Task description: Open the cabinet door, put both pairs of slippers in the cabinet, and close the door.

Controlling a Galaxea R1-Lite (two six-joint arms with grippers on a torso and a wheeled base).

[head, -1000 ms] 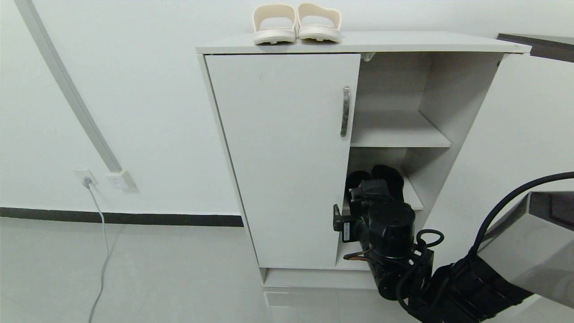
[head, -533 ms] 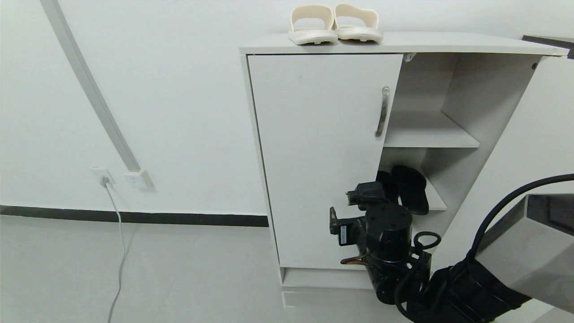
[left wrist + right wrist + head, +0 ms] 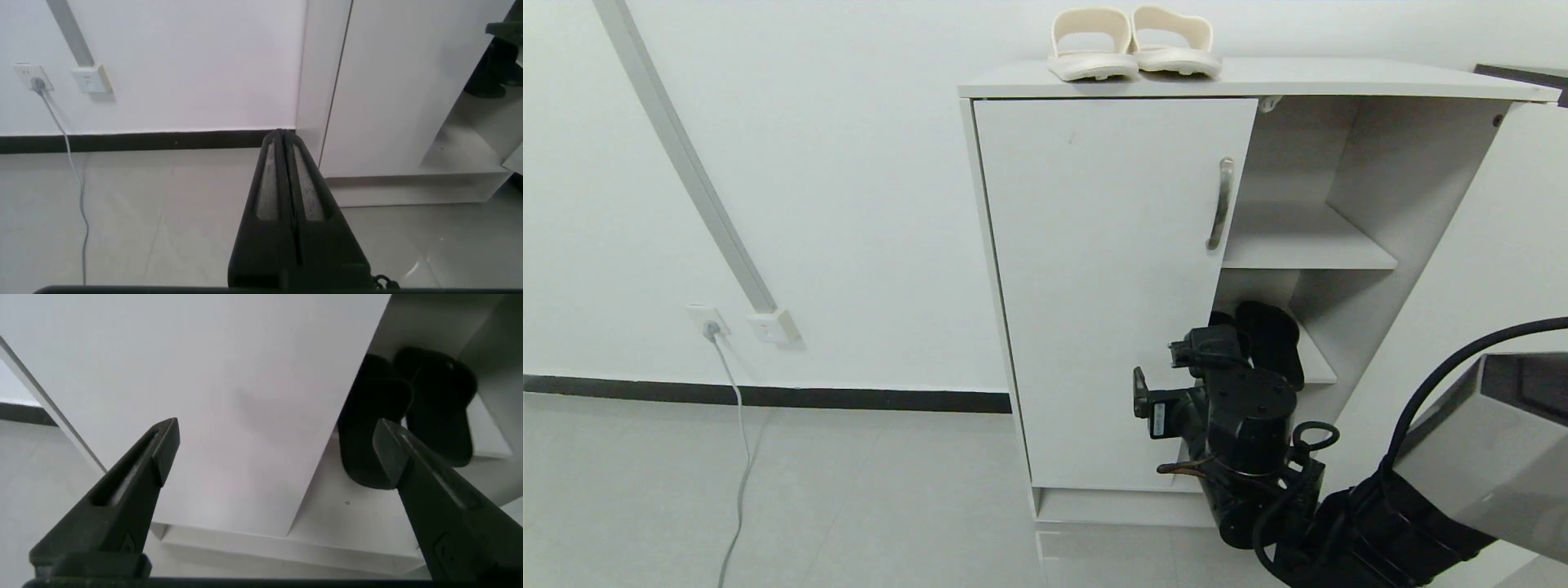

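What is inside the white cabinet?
A pair of black slippers lies on the lower shelf, partly covered by the right gripper. The closed left door hides the other half of the cabinet.

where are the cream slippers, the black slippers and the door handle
cream slippers (image 3: 1092, 67): head view, front sole edge of one slipper
black slippers (image 3: 437, 408): right wrist view, middle of one slipper
door handle (image 3: 1219, 204): head view, middle of the bar

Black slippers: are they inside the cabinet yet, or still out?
Inside. The black slippers lie on the lower shelf in the open right half of the cabinet, beside the closed left door.
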